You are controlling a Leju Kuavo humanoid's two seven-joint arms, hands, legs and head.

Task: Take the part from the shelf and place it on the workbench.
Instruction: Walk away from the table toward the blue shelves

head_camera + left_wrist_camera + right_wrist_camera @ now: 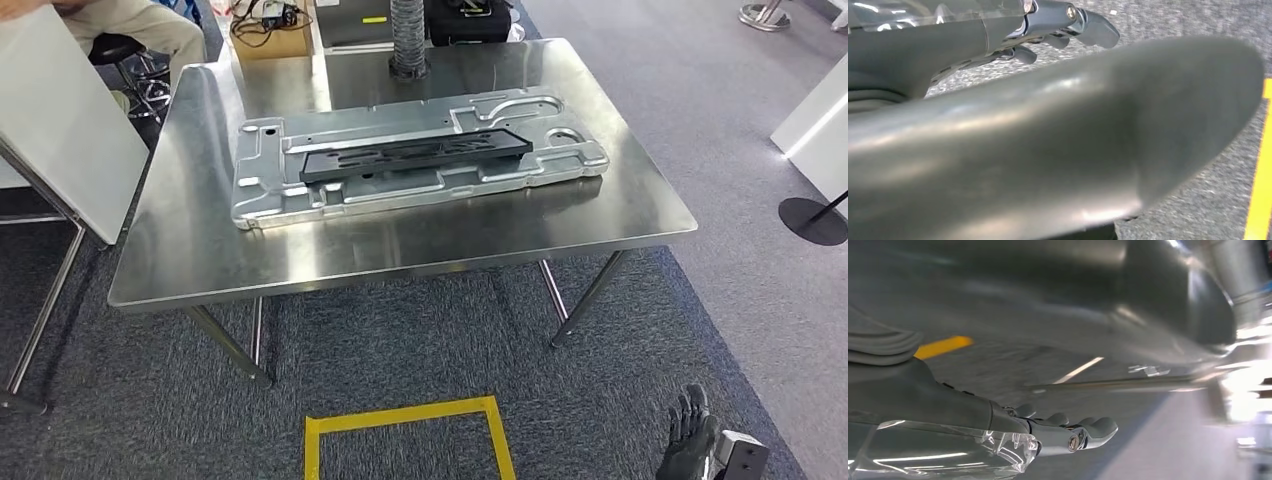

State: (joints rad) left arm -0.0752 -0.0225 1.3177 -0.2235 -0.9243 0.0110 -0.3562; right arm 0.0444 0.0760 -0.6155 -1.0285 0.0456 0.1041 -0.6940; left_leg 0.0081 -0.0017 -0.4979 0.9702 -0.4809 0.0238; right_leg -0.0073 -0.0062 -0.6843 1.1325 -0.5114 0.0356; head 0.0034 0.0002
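The black part (415, 156) lies on the silver panel (300, 205) mid-tabletop (400, 255), while the right hand (688, 445) hangs empty at five o'clock, and the left hand (1048, 35) holds nothing, fingers loosely apart.

One steel workbench (640, 205) stands ahead of the right hand (690, 440). On it lies one large silver stamped panel (270, 195), with one black part (415, 155) on top. One yellow floor square (405, 420) lies beside that hand. One cardboard box (270, 40) sits beyond the bench.
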